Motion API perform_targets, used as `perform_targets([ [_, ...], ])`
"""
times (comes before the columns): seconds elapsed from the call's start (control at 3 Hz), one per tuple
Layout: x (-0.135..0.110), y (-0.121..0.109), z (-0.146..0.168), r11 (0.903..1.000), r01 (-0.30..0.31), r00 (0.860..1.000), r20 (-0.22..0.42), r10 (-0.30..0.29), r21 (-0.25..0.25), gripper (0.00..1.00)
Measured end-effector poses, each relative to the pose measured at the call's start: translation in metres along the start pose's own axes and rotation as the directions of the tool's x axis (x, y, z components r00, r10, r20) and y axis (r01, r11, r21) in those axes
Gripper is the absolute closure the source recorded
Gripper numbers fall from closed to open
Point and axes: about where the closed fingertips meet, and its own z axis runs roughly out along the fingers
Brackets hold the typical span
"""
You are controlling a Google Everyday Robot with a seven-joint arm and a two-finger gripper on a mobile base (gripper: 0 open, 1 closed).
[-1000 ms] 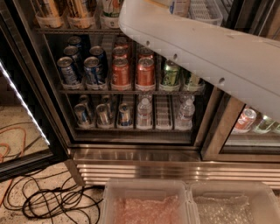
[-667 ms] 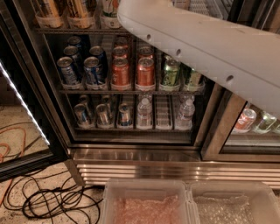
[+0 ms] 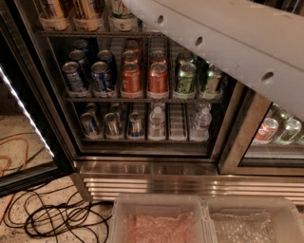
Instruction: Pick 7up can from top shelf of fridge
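Observation:
The fridge stands open in front of me, with its ribbed steel base below. The top shelf runs along the upper edge of the camera view, and only the bottoms of tall cans show on it. One of these, whitish with green print, may be the 7up can; its logo is cut off. My white arm crosses the upper right and leaves the frame at the top. My gripper is out of view.
Below the top shelf are racks of short blue, orange and green cans, and water bottles. The open door with its light strip is at left. Cables lie on the floor. Two clear bins sit at the bottom.
My arm has moved up and farther in; its rounded end, seen earlier near the top shelf, is now past the top edge of the view.

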Motion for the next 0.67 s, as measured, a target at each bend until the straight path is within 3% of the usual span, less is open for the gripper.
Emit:
perform_targets([
  [0.33, 0.000, 0.000, 0.000, 1.0000, 0.000, 1.000, 0.000, 0.000, 0.000, 1.00],
  [0.67, 0.019, -0.014, -0.024, 0.9955, -0.080, 0.994, -0.073, 0.083, 0.051, 1.00],
])
